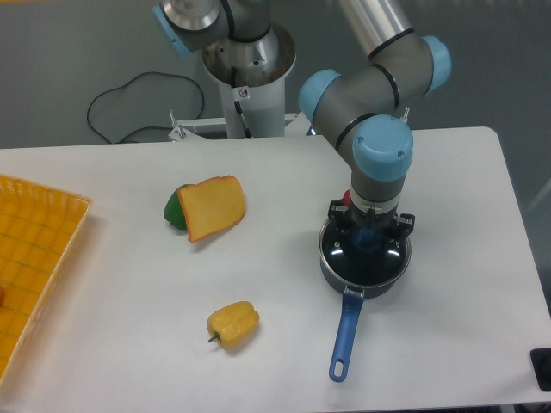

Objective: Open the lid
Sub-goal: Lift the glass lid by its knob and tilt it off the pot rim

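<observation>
A white table (129, 344) fills most of the view, with its near edge and left part cut off by the frame. The robot arm (379, 82) reaches down from the top, its upper section cropped, and its wrist stands straight over the pot (366, 277) on the right half of the table. The arm's base post (250, 69) rises behind the table, also cut off at the top, with a black cable (129, 103) looping on the floor beside it.

At the left edge sits a yellow basket (34, 258), only partly in view. Near the table's middle lies a slice of toy bread (213, 206), which covers most of a green object (175, 209) behind it, so what that object is cannot be told. Closer to the camera lies a yellow pepper (232, 324).

The pot is dark with a long blue handle (346, 335) pointing toward the camera. The lid (340, 251) sits on the pot, seen as a glassy surface with small bright reflections inside a thin rim. The gripper (368, 238) is lowered onto the lid's centre, and a bit of blue, probably the knob, shows right beneath it. The fingers show on both sides of the knob, so I can tell that they are open, but not whether they grasp it. A dark object (542, 368) is clipped by the right edge.
</observation>
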